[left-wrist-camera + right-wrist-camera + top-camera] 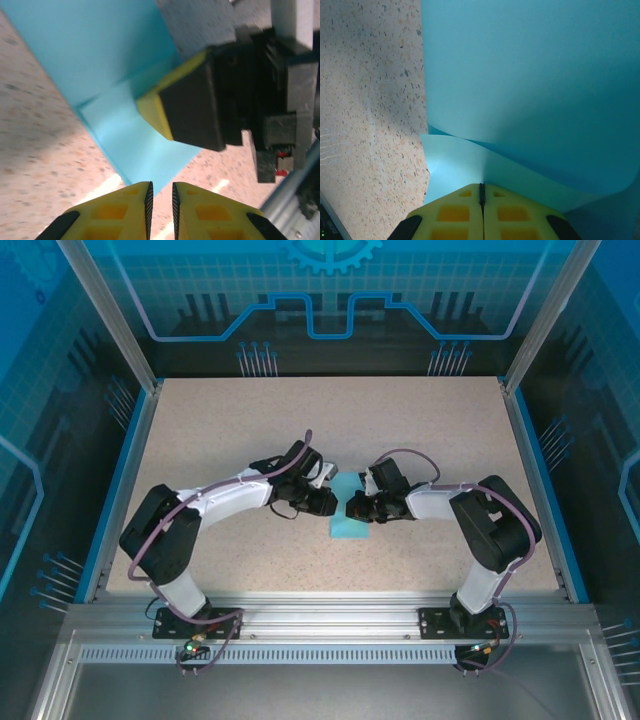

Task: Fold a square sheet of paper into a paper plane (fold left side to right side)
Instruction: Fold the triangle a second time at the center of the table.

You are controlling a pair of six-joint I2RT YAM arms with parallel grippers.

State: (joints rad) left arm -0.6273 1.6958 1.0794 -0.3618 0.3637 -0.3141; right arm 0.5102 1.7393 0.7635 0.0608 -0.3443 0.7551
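Speckled beige table [220, 440] lies under both my arms in the top view. The paper [350, 530], light blue, is at the middle of it, between my two wrists. My left gripper [328, 503] comes to it from the left and my right gripper [353, 508] from the right. The two tips are near each other over the paper's middle. I think both meet here because the fold needs one side pinned while the other is worked.

From the left wrist, my left jaws stand a little apart, only a narrow slit, and nothing is between them. A corner of the paper lies just ahead of them on the table. The paper shows two layers: a darker one behind and a paler one in front. My right gripper lies with its tip on the paper where these layers meet, probably to keep the fold from sliding.

From the right wrist, my right jaws are closed together, with no gap and no paper visible between them. The paler layer lies flat before them. The upper layer rises in a curve above it, so I judge that the crease is not pressed flat yet.
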